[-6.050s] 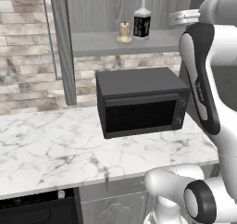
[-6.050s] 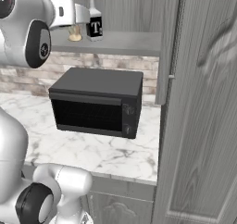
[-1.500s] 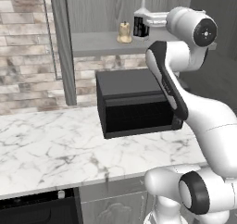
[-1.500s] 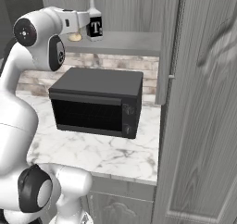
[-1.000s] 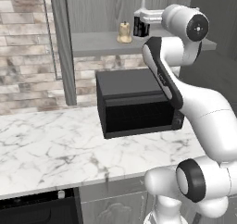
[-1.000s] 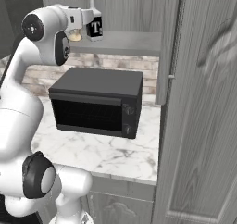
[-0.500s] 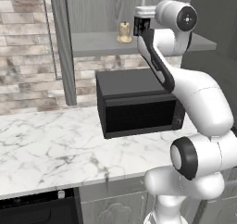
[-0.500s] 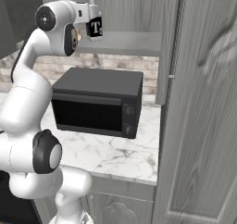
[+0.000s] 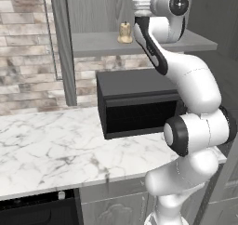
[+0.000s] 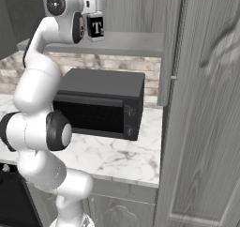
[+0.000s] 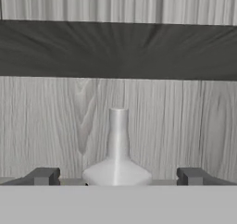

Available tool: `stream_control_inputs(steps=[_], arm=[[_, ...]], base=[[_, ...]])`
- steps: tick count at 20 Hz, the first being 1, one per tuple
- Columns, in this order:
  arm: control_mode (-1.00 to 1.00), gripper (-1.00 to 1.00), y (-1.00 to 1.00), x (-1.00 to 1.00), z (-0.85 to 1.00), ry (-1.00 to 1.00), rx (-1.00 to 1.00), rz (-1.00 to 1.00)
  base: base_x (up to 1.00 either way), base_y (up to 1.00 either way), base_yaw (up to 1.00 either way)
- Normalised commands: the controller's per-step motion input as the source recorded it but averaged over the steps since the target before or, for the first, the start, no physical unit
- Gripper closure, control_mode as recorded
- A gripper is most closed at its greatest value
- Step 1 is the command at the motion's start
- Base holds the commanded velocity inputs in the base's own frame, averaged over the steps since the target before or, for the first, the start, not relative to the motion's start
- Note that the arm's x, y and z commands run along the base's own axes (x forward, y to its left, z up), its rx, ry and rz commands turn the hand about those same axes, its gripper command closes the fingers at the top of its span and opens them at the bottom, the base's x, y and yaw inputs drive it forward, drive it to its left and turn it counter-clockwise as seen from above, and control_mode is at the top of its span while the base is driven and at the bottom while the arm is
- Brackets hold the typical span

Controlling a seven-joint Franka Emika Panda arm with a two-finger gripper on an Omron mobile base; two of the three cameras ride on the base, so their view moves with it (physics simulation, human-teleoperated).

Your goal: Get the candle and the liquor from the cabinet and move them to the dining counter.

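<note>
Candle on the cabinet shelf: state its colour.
Tan-yellow; the candle shows best in the left base view, on the shelf.

Shelf (image 11: 118,49) low above liquor (image 11: 117,153) neck; sides apparently clear.

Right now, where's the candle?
In the left base view, the candle stands on the cabinet shelf above the microwave, just left of the arm's wrist.

I can read one big letter, a white "T". It sits on the black label of the liquor (image 10: 96,28) bottle. I see no other words.
</note>
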Motion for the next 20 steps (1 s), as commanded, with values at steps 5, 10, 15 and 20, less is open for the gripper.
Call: stream_control_inputs(steps=[5, 10, 15, 20], arm=[[-1.0, -1.0, 0.0, 0.34, 0.11, 0.04, 0.0, 0.0], [-1.0, -1.0, 0.0, 0.02, 0.0, 0.0, 0.0, 0.0], [-1.0, -1.0, 0.0, 0.09, 0.0, 0.0, 0.0, 0.0], [-1.0, -1.0, 0.0, 0.14, 0.0, 0.0, 0.0, 0.0]], base=[[0.0, 0.0, 0.0], [0.0, 0.0, 0.0], [0.0, 0.0, 0.0], [0.0, 0.0, 0.0]])
